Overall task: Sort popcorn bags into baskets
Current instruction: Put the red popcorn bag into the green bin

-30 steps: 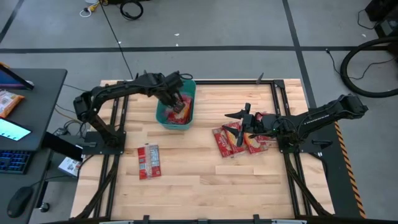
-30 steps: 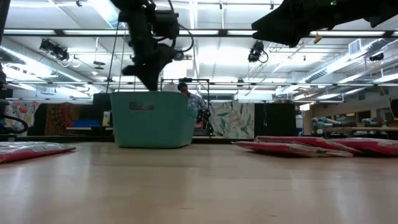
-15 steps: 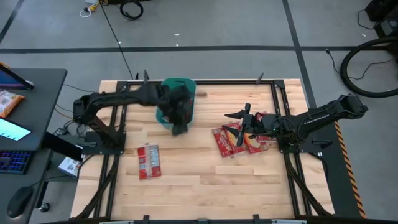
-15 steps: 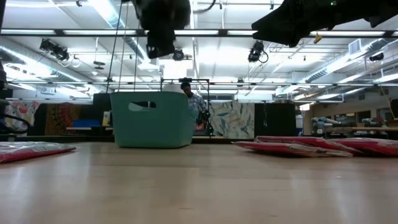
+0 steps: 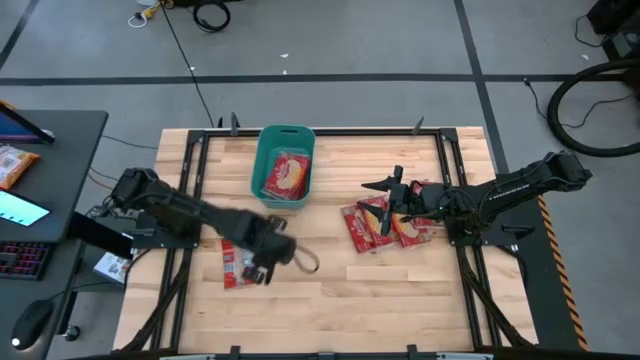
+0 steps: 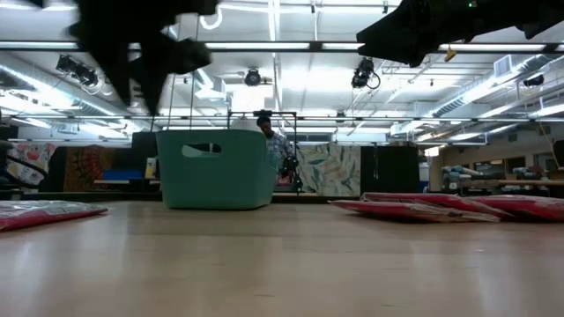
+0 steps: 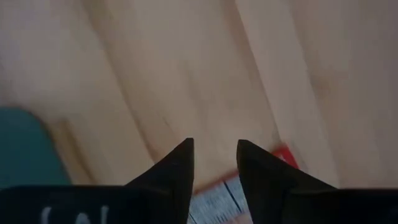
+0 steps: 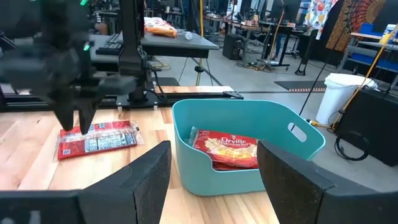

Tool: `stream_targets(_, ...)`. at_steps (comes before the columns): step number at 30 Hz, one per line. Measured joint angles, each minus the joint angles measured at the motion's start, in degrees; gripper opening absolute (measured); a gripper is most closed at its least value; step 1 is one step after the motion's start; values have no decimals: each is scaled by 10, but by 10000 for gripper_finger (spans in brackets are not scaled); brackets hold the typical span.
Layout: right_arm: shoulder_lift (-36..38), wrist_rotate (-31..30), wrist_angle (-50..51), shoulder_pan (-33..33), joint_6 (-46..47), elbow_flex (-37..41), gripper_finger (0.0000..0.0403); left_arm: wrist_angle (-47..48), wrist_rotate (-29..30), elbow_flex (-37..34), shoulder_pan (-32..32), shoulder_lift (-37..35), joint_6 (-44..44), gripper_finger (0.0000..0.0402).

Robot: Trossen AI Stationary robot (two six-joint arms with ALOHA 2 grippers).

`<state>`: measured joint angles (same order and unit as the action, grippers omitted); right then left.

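Observation:
The teal basket (image 5: pixel 285 165) (image 6: pixel 216 167) (image 8: pixel 249 149) stands at the table's far middle, with red popcorn bags (image 5: pixel 287 177) (image 8: pixel 227 149) lying flat inside. A lone popcorn bag (image 5: pixel 238 262) (image 8: pixel 96 140) (image 7: pixel 283 155) lies flat on the near left. Several more overlap in a pile (image 5: pixel 385 222) (image 6: pixel 441 207) on the right. My left gripper (image 5: pixel 262 262) (image 7: pixel 214 146) (image 8: pixel 78 124) hovers above the lone bag's right edge, pointing down, slightly open and empty. My right gripper (image 5: pixel 385 190) (image 8: pixel 214 174) hangs partly open and empty above the pile's far left side.
Black frame rails (image 5: pixel 195 170) run along the table's left, right and far sides. A desk (image 5: pixel 40 200) with screens, a keyboard and an orange-and-white packet (image 5: pixel 15 165) stands left of the table. A person (image 6: pixel 269 136) stands in the room beyond the basket.
My left gripper has moved away from the basket and swung toward the table's near left, ending above the lone bag. The popcorn bags stay lying in the basket.

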<state>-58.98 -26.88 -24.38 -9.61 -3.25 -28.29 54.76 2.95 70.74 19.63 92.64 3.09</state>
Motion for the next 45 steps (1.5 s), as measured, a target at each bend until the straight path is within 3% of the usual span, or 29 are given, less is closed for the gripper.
stream_targets(5,0,0,-1,0,0,0,242,34,21,-50,70,0,-25,176)
stream_targets(12,0,0,-3,0,0,0,242,45,20,-119,124,0,8,221)
stream_targets(23,0,0,-4,0,1,0,242,56,32,-210,169,0,82,202)
stream_targets(28,0,0,-4,0,1,0,242,50,92,-221,203,0,100,202)
stream_targets(40,0,12,-9,0,1,0,242,-11,158,-277,263,-2,93,198)
stream_targets(45,0,12,-9,0,1,0,242,-25,175,-283,270,-2,72,145)
